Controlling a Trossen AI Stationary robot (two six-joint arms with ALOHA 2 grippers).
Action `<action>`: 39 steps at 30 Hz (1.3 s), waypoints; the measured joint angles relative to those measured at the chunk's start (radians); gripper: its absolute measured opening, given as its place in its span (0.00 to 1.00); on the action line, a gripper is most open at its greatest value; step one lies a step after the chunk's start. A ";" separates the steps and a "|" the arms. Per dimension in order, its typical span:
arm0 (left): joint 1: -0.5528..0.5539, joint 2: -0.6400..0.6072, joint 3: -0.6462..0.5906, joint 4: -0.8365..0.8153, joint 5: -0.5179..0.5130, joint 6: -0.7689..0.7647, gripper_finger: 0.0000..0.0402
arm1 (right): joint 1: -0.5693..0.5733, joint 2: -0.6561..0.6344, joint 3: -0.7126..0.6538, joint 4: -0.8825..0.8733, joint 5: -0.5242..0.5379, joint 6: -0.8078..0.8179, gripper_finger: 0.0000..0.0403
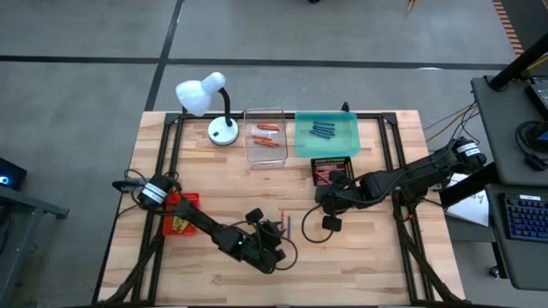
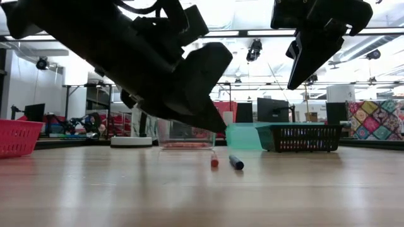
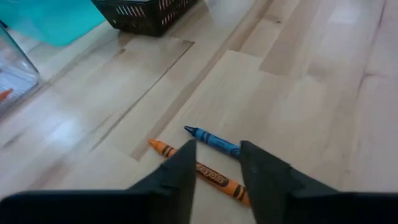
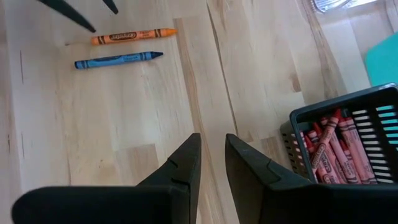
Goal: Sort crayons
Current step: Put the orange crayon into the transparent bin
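Looking down from the high view, most crayons are already lying sorted: orange ones in the clear tray (image 1: pixel 265 137), blue ones in the teal tray (image 1: pixel 326 135), red ones in the black basket (image 1: pixel 333 170), yellow ones in the red tray (image 1: pixel 181 214) at left. In the low view, two crayons are sitting at centre frame on the table (image 2: pixel 202 195). In the left wrist view, the left gripper (image 3: pixel 217 163), fingers slightly apart and holding nothing, is hovering over the orange crayon (image 3: pixel 198 168) beside the blue crayon (image 3: pixel 212 140). In the right wrist view, the right gripper (image 4: pixel 212 157) is hanging narrowly parted and empty beside the basket at lower right, so two crayons are probably remaining.
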 joint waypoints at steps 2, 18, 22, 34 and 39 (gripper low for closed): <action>-0.002 0.011 0.000 0.015 -0.017 -0.018 0.32 | 0.000 0.000 0.000 0.000 0.000 -0.001 0.16; -0.002 0.099 0.000 0.046 -0.078 -0.116 0.49 | 0.000 0.000 0.000 0.001 0.000 -0.004 0.15; 0.001 0.098 0.002 0.006 -0.057 -0.162 0.45 | 0.000 0.000 0.000 0.007 0.000 -0.004 0.15; 0.001 0.096 0.003 -0.033 -0.028 -0.229 0.15 | 0.000 0.000 0.000 0.018 0.000 -0.004 0.16; 0.001 0.096 0.003 -0.057 -0.029 -0.250 0.02 | 0.000 0.000 0.000 0.019 0.000 -0.004 0.16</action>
